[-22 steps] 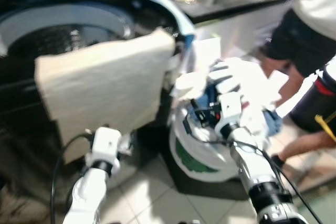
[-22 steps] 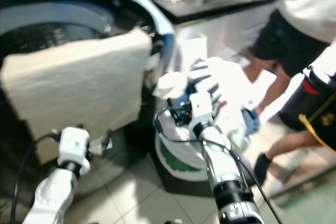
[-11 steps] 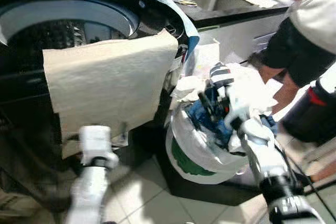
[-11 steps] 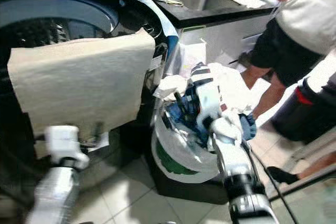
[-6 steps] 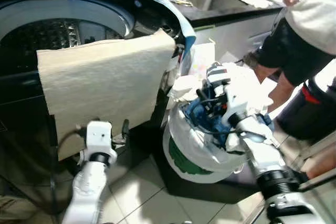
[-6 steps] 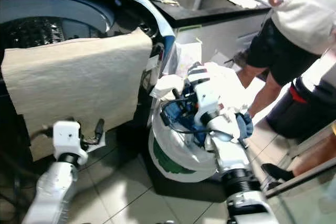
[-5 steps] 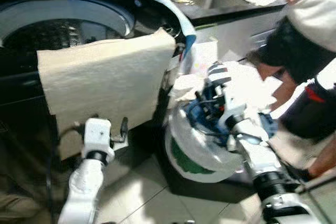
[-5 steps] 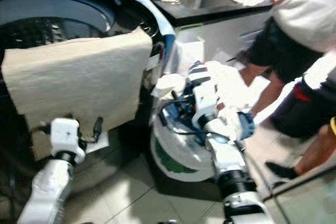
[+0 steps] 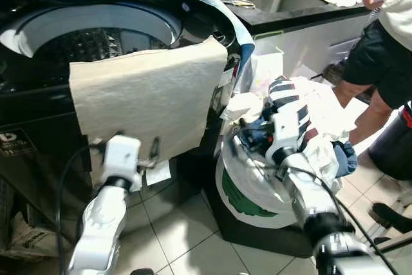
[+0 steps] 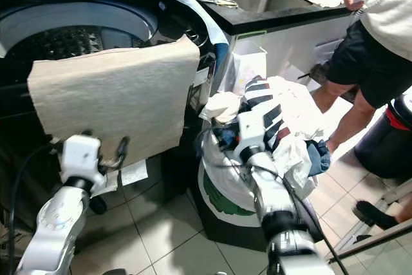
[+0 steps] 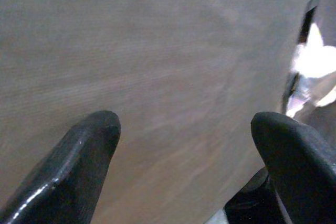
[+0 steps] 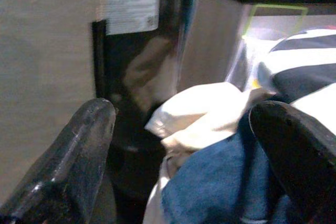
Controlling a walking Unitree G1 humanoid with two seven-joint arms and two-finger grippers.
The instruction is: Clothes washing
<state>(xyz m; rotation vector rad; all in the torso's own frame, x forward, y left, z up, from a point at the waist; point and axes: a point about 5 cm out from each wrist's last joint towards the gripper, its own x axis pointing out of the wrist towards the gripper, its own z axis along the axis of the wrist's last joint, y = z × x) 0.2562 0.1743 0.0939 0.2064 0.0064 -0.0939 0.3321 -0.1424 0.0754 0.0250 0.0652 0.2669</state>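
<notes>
right gripper (image 12: 178, 129), jaws apart, hovers over blue clothes (image 12: 210, 182) in the white laundry bag (image 9: 248, 188); left gripper (image 11: 184, 129), jaws apart, faces the beige towel (image 9: 148, 91) draped over the black washer's edge (image 9: 38, 94).

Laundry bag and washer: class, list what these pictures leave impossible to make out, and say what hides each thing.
- Lower clothes in the laundry bag: eye views, hidden by the bag wall and the striped garment on top.
- Washer drum contents: dark, and the beige towel covers the front edge.
- Person: cut off by the right edge.
- Left gripper surroundings: left wrist view, towel blocks it.
</notes>
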